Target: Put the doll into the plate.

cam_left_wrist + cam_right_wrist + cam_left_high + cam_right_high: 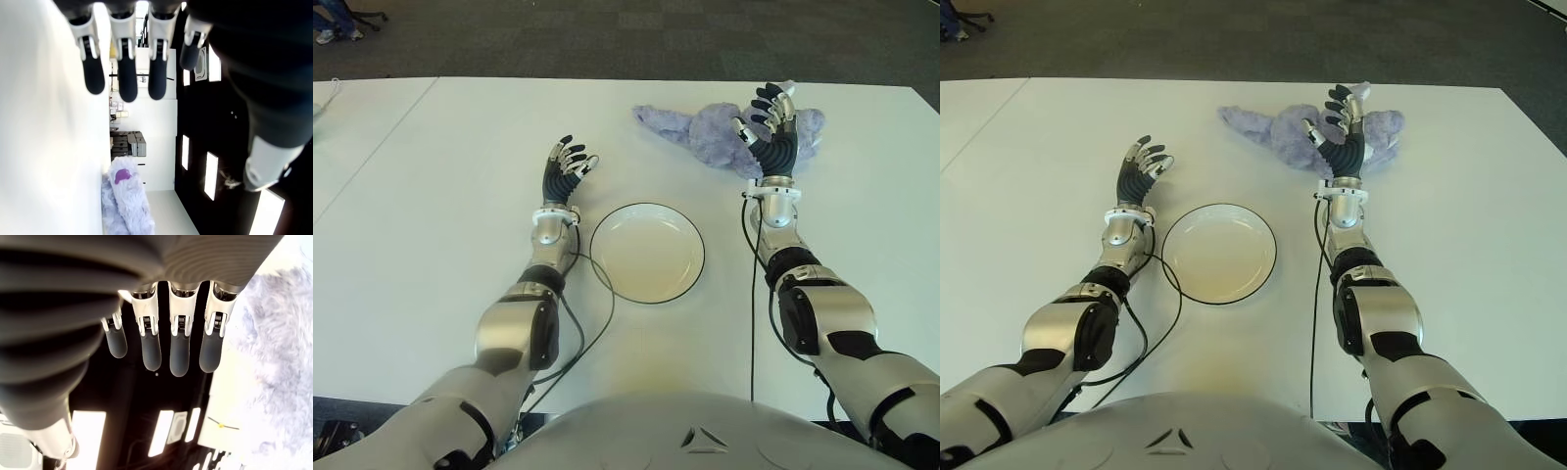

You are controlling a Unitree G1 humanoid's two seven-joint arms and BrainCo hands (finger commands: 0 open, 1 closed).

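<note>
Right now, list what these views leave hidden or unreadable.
- Purple plush doll: the right hand, fingers spread, covers its middle in both eye views.
- Hand-to-doll contact: cannot tell from any view.
- Doll in the right wrist view: cut off by the edge.
- Left hand: open left of the plate.

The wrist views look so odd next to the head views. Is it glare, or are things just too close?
Both. In the right wrist view the right hand fills the frame, dark against bright ceiling lights, and the purple plush doll is washed pale. In the left wrist view the table glares white. The eye views are evenly lit, with only soft shadows around the plate.
</note>
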